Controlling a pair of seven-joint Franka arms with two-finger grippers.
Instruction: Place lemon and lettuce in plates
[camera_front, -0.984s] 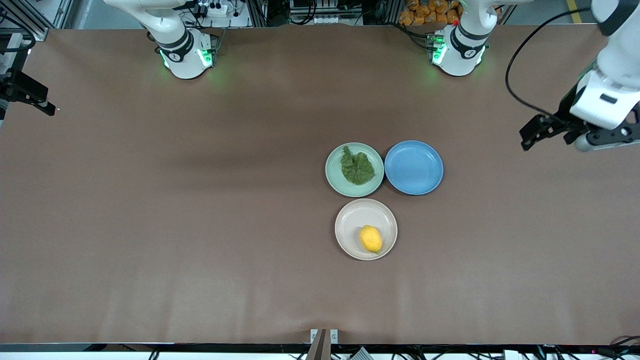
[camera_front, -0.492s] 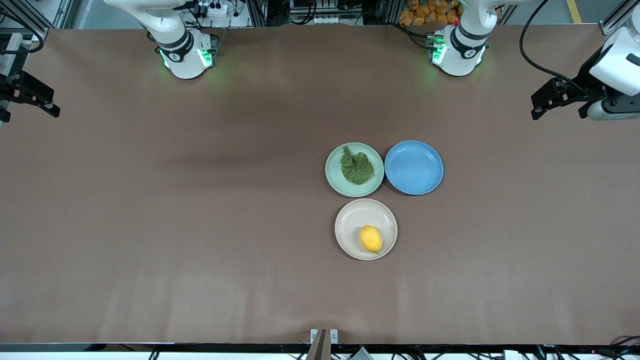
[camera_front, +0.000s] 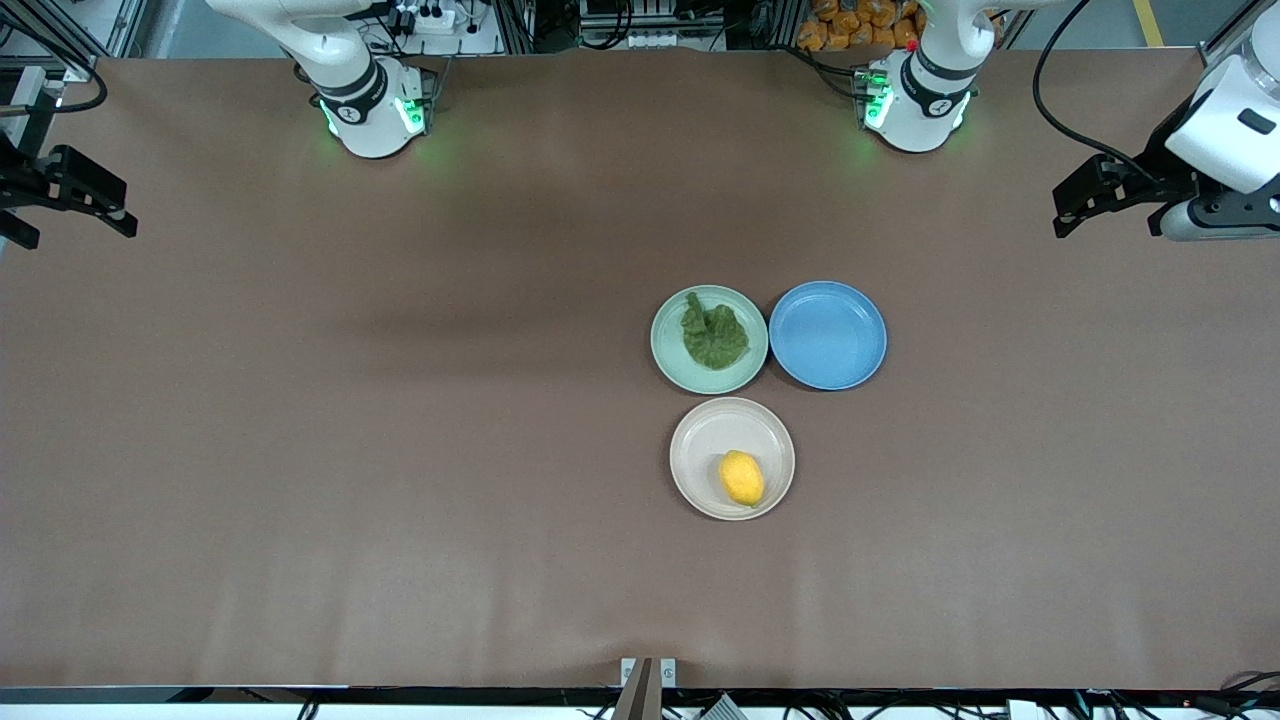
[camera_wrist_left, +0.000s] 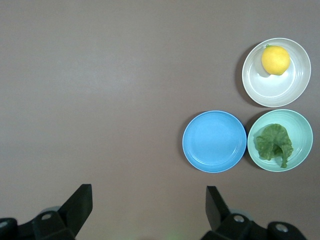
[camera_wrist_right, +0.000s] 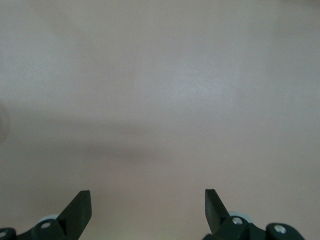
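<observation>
The lettuce (camera_front: 714, 337) lies in the mint green plate (camera_front: 668, 352), a crumpled dark leaf covering most of the plate's middle. The lemon (camera_front: 741, 477) sits in the beige plate (camera_front: 700, 440), off centre, toward five o'clock of that plate as the front view shows it. The beige plate rests on the brown desk (camera_front: 400, 450) nearer to the front camera than the mint green plate, at about six o'clock from it, their rims near each other but apart. A blue plate (camera_front: 827, 335) holds nothing and stands just beside the mint green plate at three o'clock, toward the left arm's end of the desk, the two rims almost touching.

The left gripper (camera_front: 1105, 195) hangs over the desk's edge at the left arm's end, at about two o'clock from the plates and well apart from them. It is released, its fingers (camera_wrist_left: 80, 200) spread wide with nothing between them. The right gripper (camera_front: 70, 195) hangs over the desk's edge at the right arm's end, at about ten o'clock from the plates. It is also released, holding nothing, with only bare desk under it in the right wrist view.
</observation>
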